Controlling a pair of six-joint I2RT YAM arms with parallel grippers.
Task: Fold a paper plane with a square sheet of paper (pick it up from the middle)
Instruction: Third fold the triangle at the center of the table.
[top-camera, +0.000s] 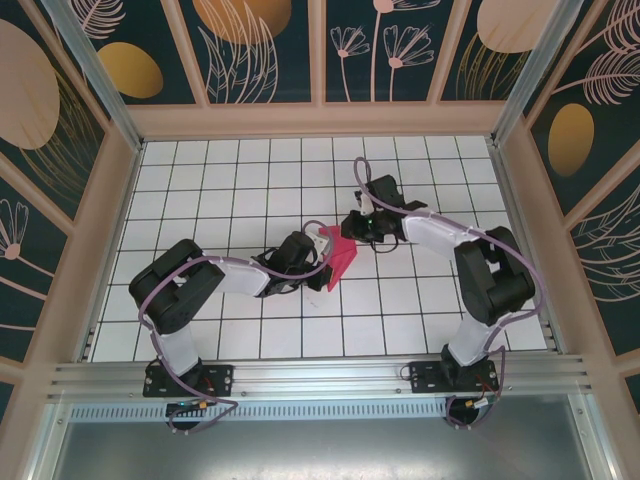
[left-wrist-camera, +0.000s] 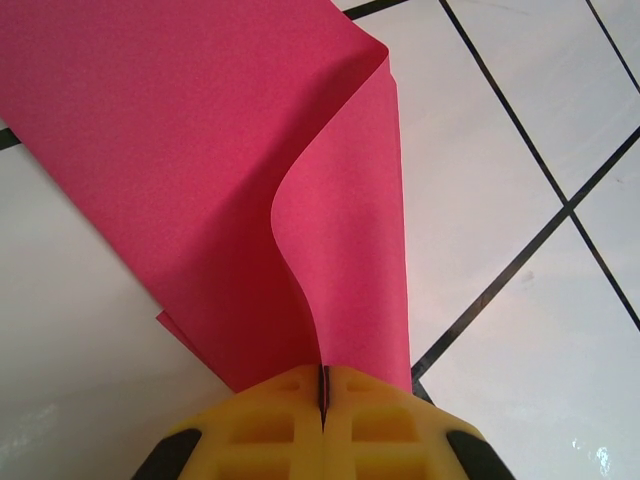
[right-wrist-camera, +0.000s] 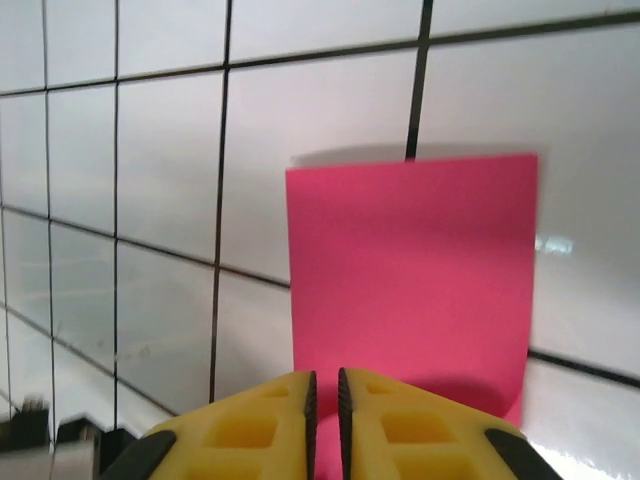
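Note:
The square sheet of paper (top-camera: 342, 260) is magenta-pink, folded over and lifted off the tiles at mid-table. In the left wrist view the paper (left-wrist-camera: 200, 150) curls in two layers that run down into my left gripper (left-wrist-camera: 323, 374), which is shut on its edge. From above, the left gripper (top-camera: 318, 256) meets the paper from the left. My right gripper (top-camera: 358, 228) is just behind and to the right of the paper's upper corner. In the right wrist view the right gripper (right-wrist-camera: 325, 378) has a narrow slit between its pads. The pink paper (right-wrist-camera: 410, 280) lies just beyond and under them.
The floor is white tile with dark grout lines (top-camera: 250, 190), walled by patterned panels (top-camera: 250, 40) at the back and sides. An aluminium rail (top-camera: 320, 375) carrying both arm bases runs along the near edge.

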